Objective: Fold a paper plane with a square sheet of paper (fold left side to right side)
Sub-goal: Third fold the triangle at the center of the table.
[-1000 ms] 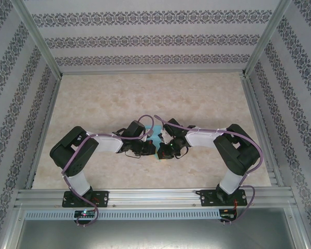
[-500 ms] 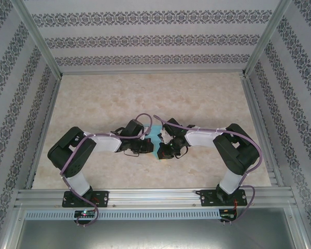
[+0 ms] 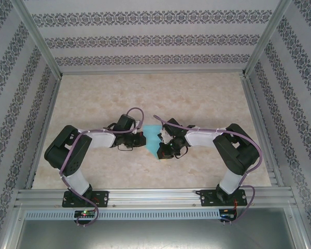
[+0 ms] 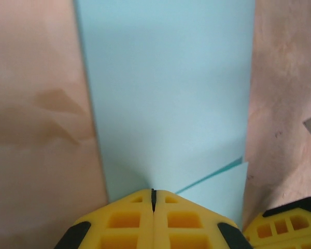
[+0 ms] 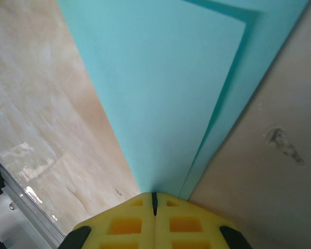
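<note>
Aluminium frame rail nearest, both arm bases bolted to it, elbows out and wrists turned in toward the middle. Left gripper and right gripper meet over the square sheet of paper, which lies flat on the table between them, at the middle of the work area. Both pairs of jaws are clenched with the yellow pads flush. In the left wrist view the tips sit at the near edge of the paper, and in the right wrist view the tips sit where the paper narrows to them. I can't tell whether either one pinches an edge or just presses down on it. Key relation: the paper's long axis runs near to far, slightly tilted, and it's narrower than it is long. The left gripper is on its left edge and the right gripper at its near-right corner, so with the left side already folded over to the right the left arm is at the folded edge and the right is placed to pin. The material is thin, matte, plain turquoise. It's already layered — a slanted flap edge shows in the left wrist view and an offset upper layer with a dark shadow line in the right. The table is a glossy beige marble print, bare beyond the paper. Patterned walls at the far end.
</note>
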Robot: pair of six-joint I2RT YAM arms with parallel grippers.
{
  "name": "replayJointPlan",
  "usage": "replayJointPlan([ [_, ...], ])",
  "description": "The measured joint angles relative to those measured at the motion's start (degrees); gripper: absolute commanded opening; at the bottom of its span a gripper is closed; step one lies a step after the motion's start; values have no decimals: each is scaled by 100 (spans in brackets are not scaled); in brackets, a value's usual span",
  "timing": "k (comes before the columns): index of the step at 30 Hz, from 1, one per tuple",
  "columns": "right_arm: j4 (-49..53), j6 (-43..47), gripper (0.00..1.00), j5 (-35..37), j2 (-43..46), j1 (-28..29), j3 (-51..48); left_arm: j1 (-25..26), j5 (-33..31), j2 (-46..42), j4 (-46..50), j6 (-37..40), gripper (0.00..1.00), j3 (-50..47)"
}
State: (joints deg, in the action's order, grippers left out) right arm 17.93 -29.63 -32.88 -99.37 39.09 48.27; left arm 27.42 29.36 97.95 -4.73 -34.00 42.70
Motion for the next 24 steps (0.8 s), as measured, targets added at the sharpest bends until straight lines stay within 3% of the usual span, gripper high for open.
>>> replayJointPlan([
  [6,-22,2,0,-2,13,0,-15,-356,-15,0,20,149,9,22],
  [12,-68,98,0,50,153,-35,-131,-544,-352,-243,299,236,21,98],
  [19,24,264,38,455,831,-284,-501,-568,-249,-1519,389,-129,48,-271],
  [24,-468,446,59,511,1604,-800,-737,-485,-81,-2173,275,-776,58,-907],
])
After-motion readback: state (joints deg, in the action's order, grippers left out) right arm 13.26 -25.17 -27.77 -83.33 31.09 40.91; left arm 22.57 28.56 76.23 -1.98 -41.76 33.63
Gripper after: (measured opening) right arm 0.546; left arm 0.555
